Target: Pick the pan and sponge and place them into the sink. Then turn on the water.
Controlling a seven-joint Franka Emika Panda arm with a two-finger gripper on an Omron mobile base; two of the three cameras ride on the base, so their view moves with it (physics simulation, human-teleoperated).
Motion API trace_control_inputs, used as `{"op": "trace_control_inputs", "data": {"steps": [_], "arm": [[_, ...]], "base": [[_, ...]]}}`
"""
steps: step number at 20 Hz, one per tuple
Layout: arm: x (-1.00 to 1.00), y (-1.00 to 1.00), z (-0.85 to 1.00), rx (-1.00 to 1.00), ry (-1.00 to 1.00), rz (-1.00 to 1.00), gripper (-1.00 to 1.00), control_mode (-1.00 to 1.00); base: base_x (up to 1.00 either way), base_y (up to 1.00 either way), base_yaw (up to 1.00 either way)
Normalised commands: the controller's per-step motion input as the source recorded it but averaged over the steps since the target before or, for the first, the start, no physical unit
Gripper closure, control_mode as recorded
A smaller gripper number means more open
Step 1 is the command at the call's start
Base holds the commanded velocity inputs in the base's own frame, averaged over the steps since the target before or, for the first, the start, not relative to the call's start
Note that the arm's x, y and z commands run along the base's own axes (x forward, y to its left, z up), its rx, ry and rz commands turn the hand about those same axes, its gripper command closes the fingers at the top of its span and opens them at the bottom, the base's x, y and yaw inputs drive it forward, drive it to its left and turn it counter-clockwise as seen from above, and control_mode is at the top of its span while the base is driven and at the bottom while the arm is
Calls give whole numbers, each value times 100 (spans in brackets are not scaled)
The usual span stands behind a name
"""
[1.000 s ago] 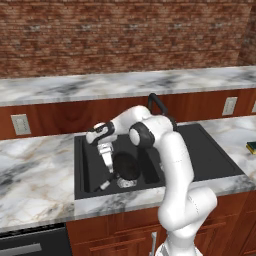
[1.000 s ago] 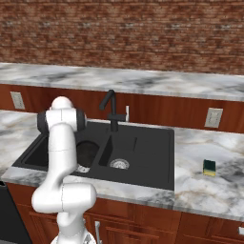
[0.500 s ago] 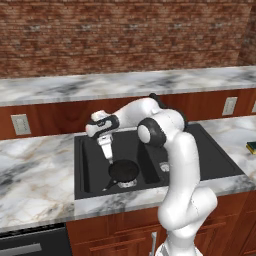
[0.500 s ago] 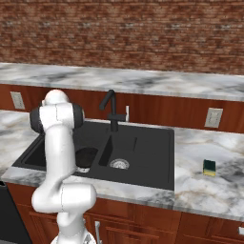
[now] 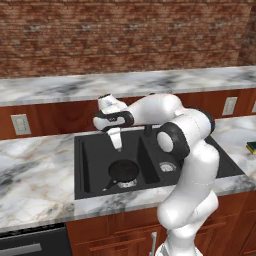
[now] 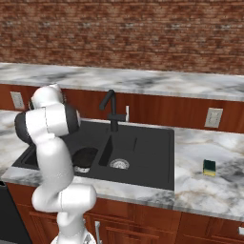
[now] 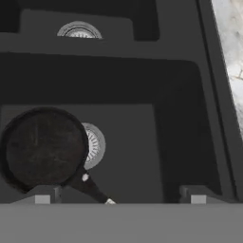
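**Pan in the sink, sponge and water left to do**

The pan (image 5: 123, 171) lies flat on the floor of the sink's left basin, partly over that basin's drain, with its handle pointing toward about 7 o'clock in the left base view. The gripper (image 5: 116, 141) hangs above it, at roughly 12 o'clock from the pan, with its jaws spread wide and nothing between them. In the hand view the two fingertips (image 7: 42, 197) stand well apart at the bottom edge, and the pan (image 7: 44, 148) sits free below them.

Judged from this, the first part of the task is done: the pan is in the sink (image 6: 143, 177). The sponge (image 6: 209, 167) is on the marble counter (image 6: 205, 190), well apart from the sink at about 3 o'clock from it in the right base view. It has not yet been picked up. No stream falls from the faucet (image 6: 110, 109), so the water appears to be off. Two steps remain: carrying the sponge over, then opening the tap.

By count:
- One pan.
- One sponge.
- One faucet.
- One sink with two basins.
- Two round drains, one in each basin.
- Two wall sockets in the right base view.
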Motion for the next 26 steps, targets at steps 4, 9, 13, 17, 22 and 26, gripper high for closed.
{"op": "trace_control_inputs", "data": {"steps": [4,9,13,17,22,26], "arm": [[-48,-58,84,0,-21,0,-100,-100],[-77,-45,78,0,-8,-4,-100,-100],[-78,-32,84,0,0,-26,-100,-100],[-67,-28,97,0,0,-35,-100,-100],[-68,-30,93,0,0,-41,-100,-100],[-72,-51,36,1,-1,-39,-100,-100]], "base": [[0,0,0],[0,0,0],[0,0,0],[0,0,0],[0,0,0],[0,0,0]]}}
